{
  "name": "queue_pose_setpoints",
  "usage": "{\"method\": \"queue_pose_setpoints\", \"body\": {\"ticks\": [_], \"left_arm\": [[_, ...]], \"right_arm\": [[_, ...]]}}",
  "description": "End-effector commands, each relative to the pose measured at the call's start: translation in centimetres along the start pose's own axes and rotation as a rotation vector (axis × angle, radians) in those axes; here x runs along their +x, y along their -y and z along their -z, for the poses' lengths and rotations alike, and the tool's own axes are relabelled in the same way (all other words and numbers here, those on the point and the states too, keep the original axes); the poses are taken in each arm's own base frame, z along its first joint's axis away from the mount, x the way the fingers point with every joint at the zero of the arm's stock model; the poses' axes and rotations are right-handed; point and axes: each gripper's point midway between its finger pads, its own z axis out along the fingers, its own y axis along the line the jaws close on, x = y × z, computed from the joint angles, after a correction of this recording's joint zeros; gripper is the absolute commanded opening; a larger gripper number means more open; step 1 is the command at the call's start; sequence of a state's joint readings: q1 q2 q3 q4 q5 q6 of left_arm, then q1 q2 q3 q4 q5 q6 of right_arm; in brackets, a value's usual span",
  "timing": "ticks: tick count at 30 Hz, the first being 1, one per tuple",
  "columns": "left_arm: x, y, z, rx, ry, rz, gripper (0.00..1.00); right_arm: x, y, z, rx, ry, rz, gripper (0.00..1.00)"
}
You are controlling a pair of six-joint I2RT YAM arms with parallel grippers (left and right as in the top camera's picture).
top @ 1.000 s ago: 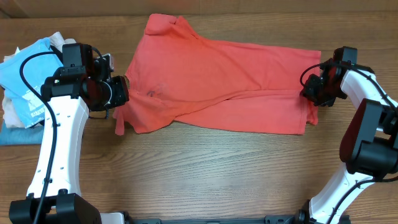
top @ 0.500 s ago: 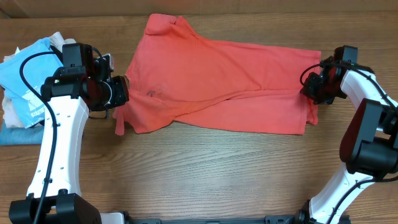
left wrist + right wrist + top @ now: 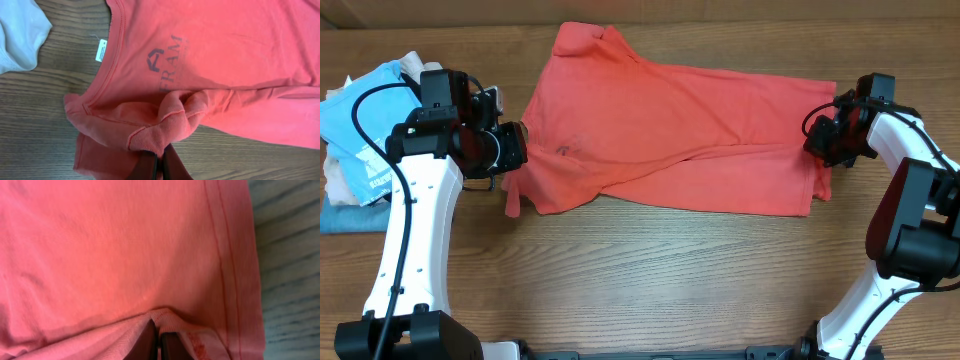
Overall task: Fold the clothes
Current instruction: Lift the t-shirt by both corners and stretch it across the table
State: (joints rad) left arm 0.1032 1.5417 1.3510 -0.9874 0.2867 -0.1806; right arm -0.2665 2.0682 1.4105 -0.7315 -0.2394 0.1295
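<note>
The red T-shirt [image 3: 670, 130] is laid lengthwise across the wooden table [image 3: 650, 290], and it looks doubled over along its length. The collar end is by the left arm and the hem end by the right. The left gripper [image 3: 159, 167] is clamped tight on a bunched wad of sleeve or shoulder fabric just below the collar, near the white neck tag [image 3: 101, 50]. The right gripper [image 3: 159, 342] is pinched closed on a small ridge of cloth just inside the stitched hem [image 3: 225, 255].

Handling-wise, thin soft cotton is expected: light, floppy, zero stiffness, not fragile, not really slippery. Sag in the middle should be counted on once it's lifted, plus some drag on the wood. Better holds are probably found on the thicker bits, meaning the collar ribbing, shoulder seam and hem stitching, with both layers caught. That wad on the left is a messy hold, so a loose corner could get dropped. The light blue shirt [image 3: 365, 140] beside the left arm should be kept out of it.
</note>
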Motion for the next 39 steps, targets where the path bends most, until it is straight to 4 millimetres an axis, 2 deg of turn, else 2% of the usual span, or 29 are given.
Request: {"method": "queue_pose_setpoints", "body": {"ticks": [1, 3, 6, 9, 12, 15, 18, 20, 25, 28, 30, 34, 39], "left_arm": [[-0.4, 0.1, 0.0, -0.005, 0.012, -0.009, 0.04], [-0.8, 0.3, 0.4, -0.001, 0.03, -0.014, 0.04], [-2.1, 1.2, 2.5, 0.009, 0.082, -0.03, 0.04], [-3.0, 2.2, 5.4, 0.019, 0.132, -0.044, 0.04], [-3.5, 3.2, 8.5, 0.024, 0.177, -0.057, 0.04], [-3.6, 3.5, 11.7, 0.0, 0.226, -0.065, 0.04], [-3.4, 2.9, 15.1, -0.052, 0.284, -0.052, 0.04], [-3.2, 2.3, 17.4, -0.071, 0.327, -0.033, 0.04], [-2.9, -0.5, 23.8, -0.135, 0.482, 0.064, 0.04], [-2.3, -2.5, 26.5, -0.164, 0.554, 0.183, 0.04], [-1.9, -2.5, 27.2, -0.138, 0.57, 0.204, 0.04], [-1.6, -2.2, 27.0, -0.113, 0.555, 0.203, 0.04], [-1.4, -2.3, 26.7, -0.114, 0.542, 0.208, 0.04]], "right_arm": [[0.4, -0.4, 0.7, -0.006, -0.023, 0.001, 0.04], [0.2, -1.0, 2.6, -0.006, -0.019, 0.002, 0.04], [-0.9, -2.9, 9.0, -0.018, 0.038, 0.013, 0.04], [-0.8, -4.8, 16.1, -0.027, 0.09, 0.027, 0.04], [0.0, -6.2, 23.1, -0.028, 0.173, 0.052, 0.04], [1.2, -7.0, 28.7, -0.017, 0.256, 0.068, 0.04], [3.2, -7.7, 33.5, -0.019, 0.329, 0.084, 0.04], [4.4, -7.6, 35.8, -0.002, 0.368, 0.088, 0.04], [6.6, -7.8, 39.3, 0.0, 0.447, 0.101, 0.04], [7.8, -7.9, 40.5, -0.007, 0.479, 0.11, 0.04], [8.5, -7.8, 40.9, -0.006, 0.482, 0.117, 0.04], [9.3, -7.6, 40.8, -0.002, 0.462, 0.112, 0.04], [9.2, -7.5, 40.4, 0.002, 0.446, 0.108, 0.04]]}}
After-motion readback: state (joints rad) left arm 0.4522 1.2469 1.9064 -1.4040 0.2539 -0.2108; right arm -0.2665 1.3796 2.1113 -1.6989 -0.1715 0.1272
